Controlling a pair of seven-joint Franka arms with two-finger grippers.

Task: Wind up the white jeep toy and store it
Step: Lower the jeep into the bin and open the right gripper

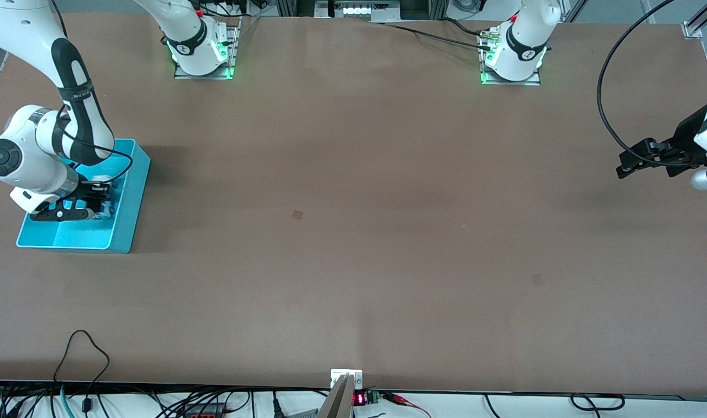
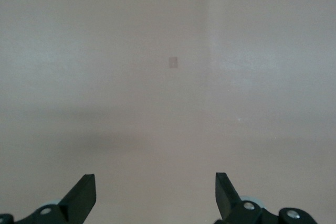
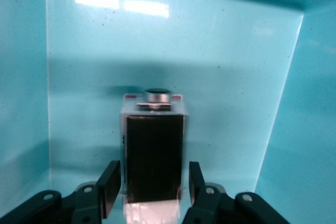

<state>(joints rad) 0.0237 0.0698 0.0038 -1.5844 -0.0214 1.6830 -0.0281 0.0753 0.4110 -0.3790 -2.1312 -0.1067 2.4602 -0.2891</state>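
The white jeep toy (image 3: 155,150), black roof panel up and a spare wheel at its end, rests on the floor of the turquoise bin (image 3: 79,51). My right gripper (image 3: 153,177) is down inside the bin (image 1: 129,197) and straddles the toy. It is open, and each finger (image 3: 109,187) stands a small gap off the toy's side. In the front view the right hand (image 1: 92,206) hides most of the toy. My left gripper (image 1: 622,164) hangs open and empty over the bare table at the left arm's end, with only tabletop between its fingers (image 2: 81,195).
The bin stands at the right arm's end of the table, and its walls close round the right gripper. A black cable (image 1: 612,87) loops above the table near the left arm. Small square marks (image 1: 297,214) show on the brown tabletop.
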